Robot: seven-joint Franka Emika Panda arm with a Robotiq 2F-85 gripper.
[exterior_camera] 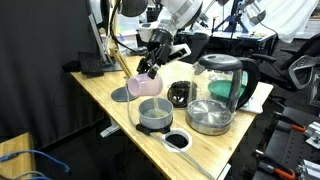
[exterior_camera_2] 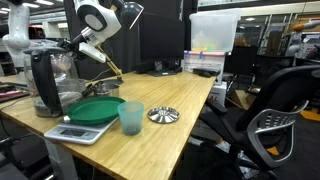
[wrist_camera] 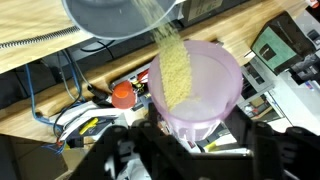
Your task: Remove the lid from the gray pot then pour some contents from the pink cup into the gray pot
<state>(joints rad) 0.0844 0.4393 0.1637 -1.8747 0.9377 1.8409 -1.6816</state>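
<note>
**benchlurker:** ok so where's your tool at, and what's it got hold of?

**me:** My tool (exterior_camera: 150, 67) is up above the bench (exterior_camera: 108, 104) and it's clamped round the pink cup (exterior_camera: 148, 86). The fingers (wrist_camera: 127, 150) sit on either side of the cup's lower end, closed in as far as the cup lets them. In the wrist view the cup fills the middle of the picture. Its base is down by my tool and its mouth points away, tipped well over.

**benchlurker:** and the pot? Anywhere near it?

**me:** Yep, the gray pot (exterior_camera: 155, 117) stands on the bench straight under the cup, close but not touching. In the wrist view its round rim shows at the top edge, just past the cup's lip, with the mouth uncovered. A stream of yellowish grains (wrist_camera: 168, 55) runs between the cup's lip and the pot. More of the same stuff is lying along the inside wall of the cup.

**benchlurker:** what else is around it?

**me:** In an exterior view there's a white-rimmed black disc (exterior_camera: 177, 140) just beside the pot, near the bench's front edge. A clear kettle with a steel base (exterior_camera: 210, 122) is a bit further along. My tool isn't touching any of those, it's only got the cup.
</note>
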